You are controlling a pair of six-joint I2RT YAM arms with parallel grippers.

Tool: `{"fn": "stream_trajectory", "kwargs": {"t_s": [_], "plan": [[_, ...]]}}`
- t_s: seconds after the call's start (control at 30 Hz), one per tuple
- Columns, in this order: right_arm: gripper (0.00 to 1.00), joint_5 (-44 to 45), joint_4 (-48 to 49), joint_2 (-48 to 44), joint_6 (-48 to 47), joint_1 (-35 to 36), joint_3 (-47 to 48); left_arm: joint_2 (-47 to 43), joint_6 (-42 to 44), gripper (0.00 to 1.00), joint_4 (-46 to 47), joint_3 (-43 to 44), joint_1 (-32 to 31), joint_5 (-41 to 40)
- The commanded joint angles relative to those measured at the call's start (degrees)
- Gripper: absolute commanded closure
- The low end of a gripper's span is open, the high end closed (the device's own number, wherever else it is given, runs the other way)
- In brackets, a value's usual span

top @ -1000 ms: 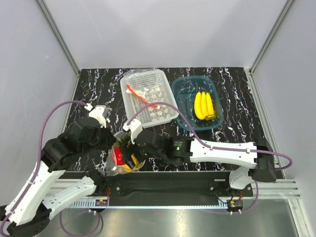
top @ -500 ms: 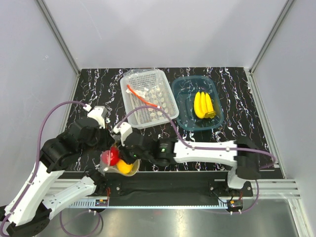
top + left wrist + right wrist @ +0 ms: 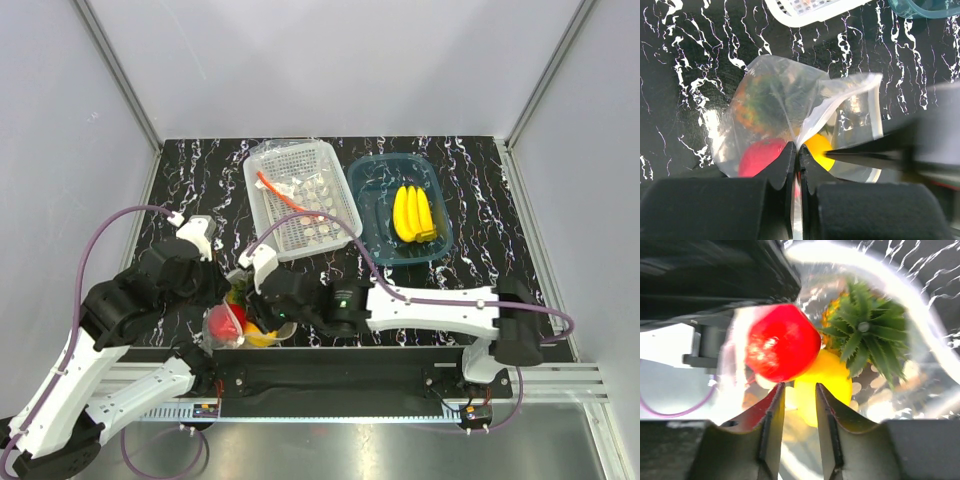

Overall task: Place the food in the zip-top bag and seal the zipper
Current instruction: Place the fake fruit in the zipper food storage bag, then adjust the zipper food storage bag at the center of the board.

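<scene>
L gripper (image 3: pixel 797 148) tight on zip-top bag (image 3: pixel 790 85); R gripper (image 3: pixel 799 390) part-open near lemon (image 3: pixel 824 376).

At the near left of the table (image 3: pixel 480 200), the zip-top bag (image 3: pixel 775 95) holds the small fruit (image 3: pixel 782 342), the lemon (image 3: pixel 822 380) and the leafy piece (image 3: pixel 865 335), while behind it sits the basket (image 3: pixel 290 148), and to the basket's right is the tub (image 3: pixel 400 157) with the banana bunch (image 3: pixel 413 213) in it.

I see the clear plastic zip-top bag (image 3: pixel 785 85) crinkled and glossy. The round red toy fruit (image 3: pixel 782 342) looks smooth and shiny; the black white-veined tabletop (image 3: pixel 200 180) looks polished.
</scene>
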Motion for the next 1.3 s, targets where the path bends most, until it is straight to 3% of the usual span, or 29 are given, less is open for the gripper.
{"fn": "stream_trajectory", "kwargs": {"t_s": [0.0,0.23,0.47,0.9,1.03,1.23,1.27], "plan": [[0.61,3.7,-5.0,-5.5,0.8,0.6,3.1,0.0,0.6,0.94,2.4,1.5,0.1,-1.5],[0.48,18.5,-20.9,-5.9,9.0,0.6,8.6,0.1,0.7,0.94,1.5,2.2,0.2,-2.4],[0.49,23.8,-30.9,-4.4,15.8,0.6,9.4,0.3,0.7,0.94,1.2,2.8,0.1,-2.5],[0.47,15.6,-23.9,-6.3,27.2,0.4,0.2,-0.2,0.8,0.95,2.9,1.6,0.2,-1.2],[0.53,14.2,-19.9,-6.0,29.6,0.5,-2.0,-0.4,0.8,0.95,2.7,1.7,0.2,-1.1],[0.76,11.9,-16.9,-6.1,29.8,0.5,-0.7,-0.2,1.0,0.95,2.8,2.4,0.2,-0.5],[0.88,11.9,-17.5,-6.1,29.4,0.5,-0.1,-0.1,1.0,0.95,2.8,2.6,0.2,-0.2]]}}
